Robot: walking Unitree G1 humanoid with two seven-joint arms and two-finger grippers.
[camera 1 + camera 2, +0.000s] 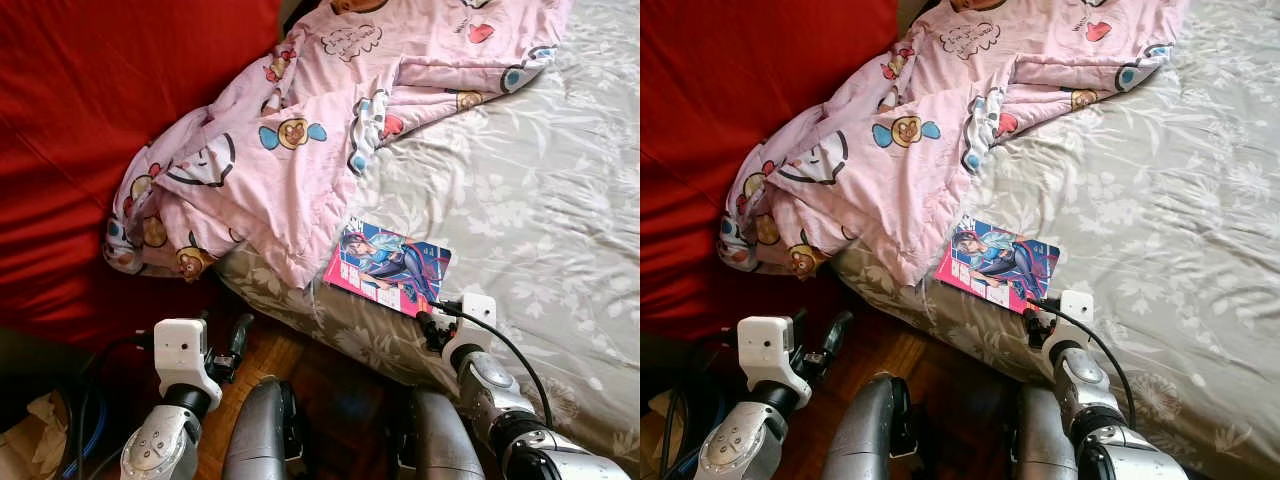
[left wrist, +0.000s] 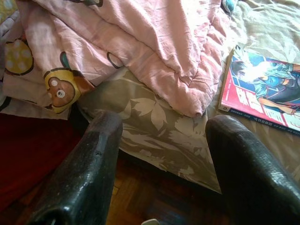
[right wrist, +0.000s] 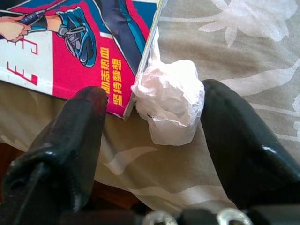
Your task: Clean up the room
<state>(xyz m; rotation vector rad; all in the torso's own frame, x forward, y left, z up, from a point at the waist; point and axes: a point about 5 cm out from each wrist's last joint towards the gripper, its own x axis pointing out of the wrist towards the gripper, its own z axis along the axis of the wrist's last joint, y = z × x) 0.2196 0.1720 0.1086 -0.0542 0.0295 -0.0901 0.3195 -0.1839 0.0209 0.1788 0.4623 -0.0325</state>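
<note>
Right tool [image 3: 150, 140] | open | straddling crumpled tissue [image 3: 171, 101] beside magazine [image 3: 79, 42]

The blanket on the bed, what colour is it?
The blanket is pink with cartoon bears, clearest in the left eye view.

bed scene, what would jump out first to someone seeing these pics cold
The rumpled pink cartoon-print blanket heaped over the bed's near corner and spilling toward the red wall draws the eye first. Next is the bright magazine lying flat on the grey floral sheet near the bed's edge. The right gripper sits open at the magazine's corner with a crumpled white tissue between its fingers, while the left gripper is open over the wood floor beside the bed.
</note>
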